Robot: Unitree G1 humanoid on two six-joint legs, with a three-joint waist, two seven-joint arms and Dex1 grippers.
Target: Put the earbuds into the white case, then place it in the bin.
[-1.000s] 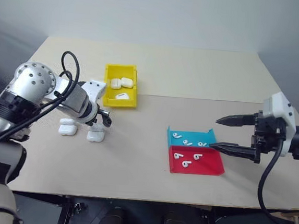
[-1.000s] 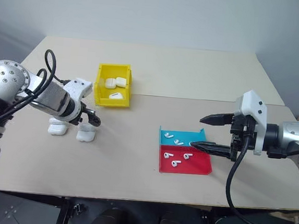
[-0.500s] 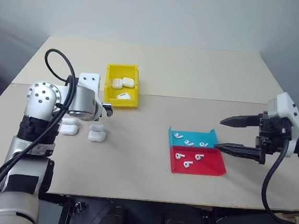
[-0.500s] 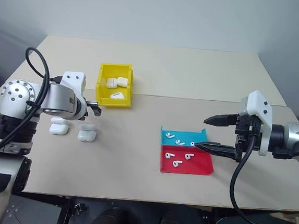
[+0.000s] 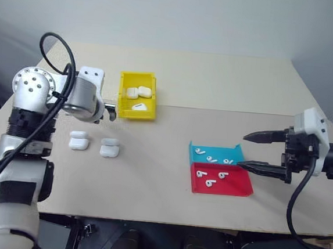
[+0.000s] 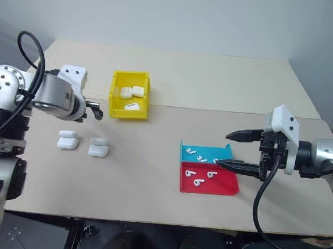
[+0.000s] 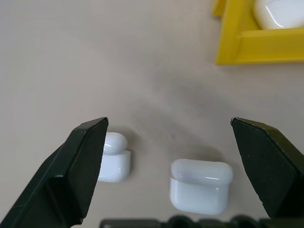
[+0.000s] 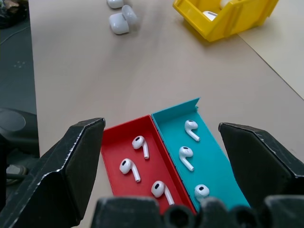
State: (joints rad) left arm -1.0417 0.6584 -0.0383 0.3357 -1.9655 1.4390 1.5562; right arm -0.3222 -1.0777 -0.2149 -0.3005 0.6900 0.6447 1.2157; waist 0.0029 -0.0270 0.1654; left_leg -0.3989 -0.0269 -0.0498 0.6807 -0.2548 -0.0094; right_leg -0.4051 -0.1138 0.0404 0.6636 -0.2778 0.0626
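earbuds [image 8: 161, 156] are seen in the blue-and-red tray [image 5: 235, 189], just beside and below the right claw [image 5: 257, 151], spread and empty. two white cases [image 5: 109, 148] lie near the left claw [image 5: 110, 110], also spread. right arm judged nearer the buds.

Quick count: six earbuds [image 8: 142, 145] total, three in the red half of the tray [image 8: 114, 147] and three in the blue half. Two white cases [image 5: 109, 148] sit out on the worktop [image 5: 150, 175], plus three more in the one yellow bin [image 5: 123, 94], so five cases. Two pincers, left [image 5: 108, 110] and right [image 5: 256, 151].
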